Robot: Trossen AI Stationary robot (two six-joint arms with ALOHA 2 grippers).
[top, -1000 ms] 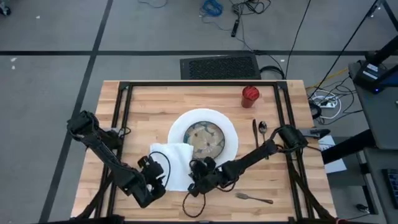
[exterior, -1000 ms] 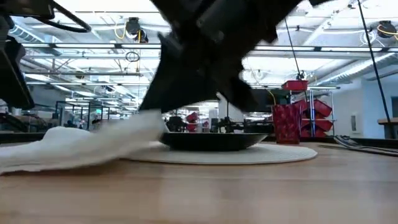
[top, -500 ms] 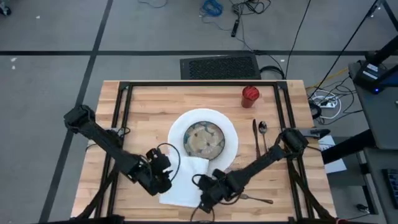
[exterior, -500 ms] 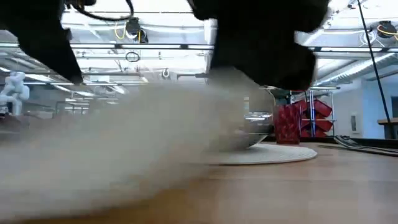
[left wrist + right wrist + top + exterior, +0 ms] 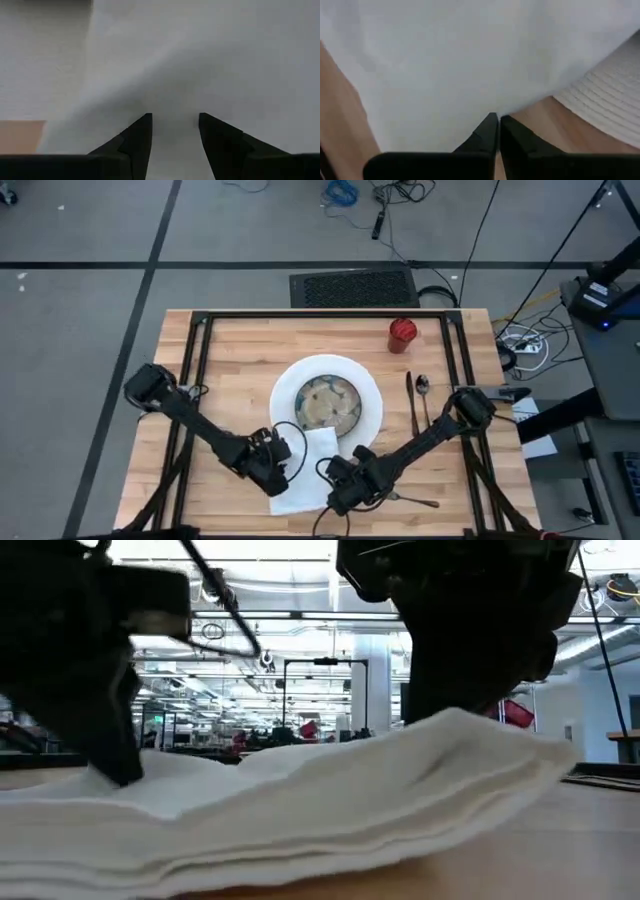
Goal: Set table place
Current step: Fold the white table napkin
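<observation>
Table (image 5: 240,350): pale plank top, black frame rails across it. White plate (image 5: 370,395) mid-table, grey-green speckled bowl (image 5: 327,402) on it. White napkin (image 5: 307,475) lies rumpled at the near edge, one corner over the plate rim. Red cup (image 5: 402,333) upright at far right. Knife (image 5: 409,400) and spoon (image 5: 424,395) side by side, right of plate. Fork (image 5: 415,500) near front edge, right of napkin.

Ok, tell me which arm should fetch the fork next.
Probably the right. Its claw is shut on the napkin edge and the fork lies just beside it on the table. The left claw, open over the napkin's other side, would have to cross it.
</observation>
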